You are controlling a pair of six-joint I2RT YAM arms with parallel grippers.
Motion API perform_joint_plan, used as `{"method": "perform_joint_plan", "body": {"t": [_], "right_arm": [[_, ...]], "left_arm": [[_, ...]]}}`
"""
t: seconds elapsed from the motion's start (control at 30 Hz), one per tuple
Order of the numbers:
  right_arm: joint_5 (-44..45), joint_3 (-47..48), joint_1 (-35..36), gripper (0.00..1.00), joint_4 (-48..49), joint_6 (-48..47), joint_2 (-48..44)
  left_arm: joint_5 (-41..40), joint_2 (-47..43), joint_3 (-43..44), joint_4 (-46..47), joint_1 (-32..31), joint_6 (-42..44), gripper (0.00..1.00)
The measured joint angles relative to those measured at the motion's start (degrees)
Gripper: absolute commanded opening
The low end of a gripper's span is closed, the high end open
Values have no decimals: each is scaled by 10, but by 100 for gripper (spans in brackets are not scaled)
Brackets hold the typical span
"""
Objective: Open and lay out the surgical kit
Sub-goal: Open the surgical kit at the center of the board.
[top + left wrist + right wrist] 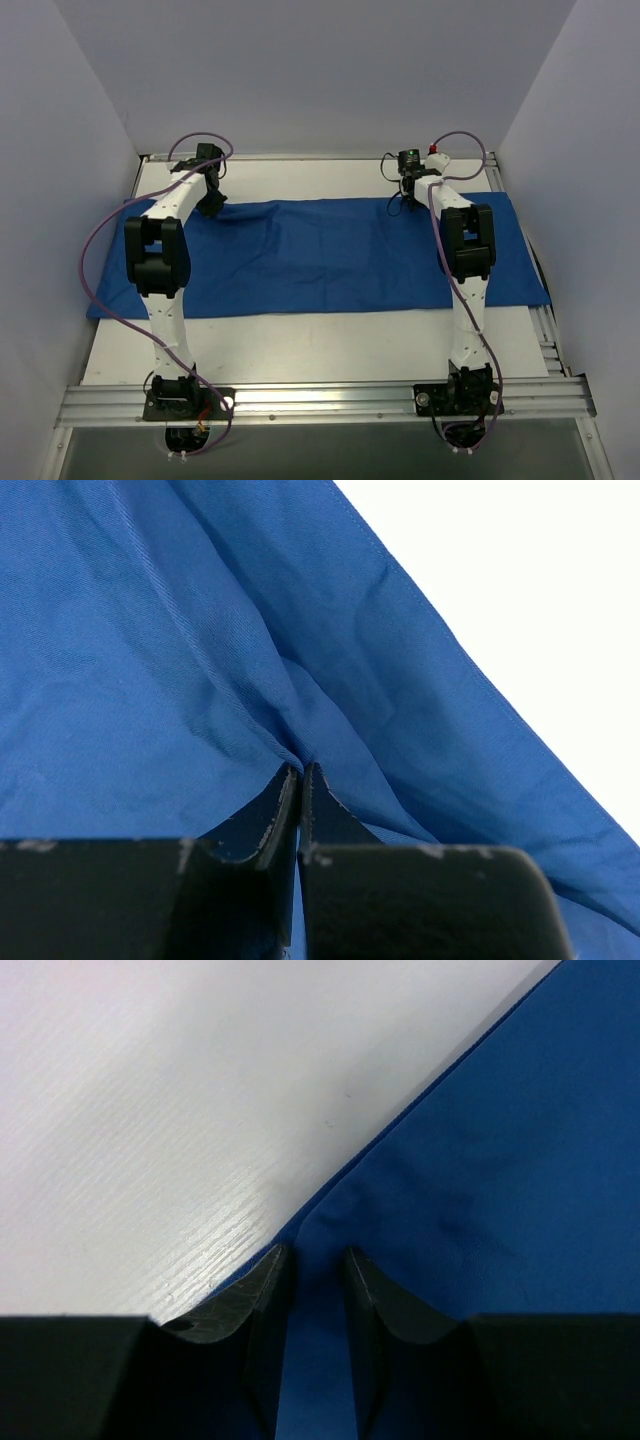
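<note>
The royal-blue cloth wrap (320, 255) lies spread flat in a long strip across the white table. My left gripper (210, 205) is at the cloth's far edge, left of centre, and is shut on a pinch of the cloth (180, 660); folds run out from the left gripper's tips (300, 770). My right gripper (408, 195) is at the cloth's far edge, right of centre. In the right wrist view the right gripper (315, 1255) stands slightly open, with the cloth's edge (500, 1160) lying flat between the jaws. The steel tray, instruments and packets are out of view.
Aluminium rails run along the table's near edge (320, 400) and right side (545, 310). White enclosure walls stand at the left, right and back. A small red-topped part (433, 150) sits on my right arm. Bare white table (300, 345) shows in front of the cloth.
</note>
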Motion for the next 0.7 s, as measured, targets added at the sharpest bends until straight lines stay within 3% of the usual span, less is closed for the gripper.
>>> {"method": "perform_joint_plan", "body": {"t": [0.43,0.7], "right_arm": [[-2,-28,0,0,-21,14,-36],[-11,-89,-8,0,-17,42,-78]], "left_arm": [[0,0,0,0,0,0,3],[0,0,-2,1,0,0,3]]}}
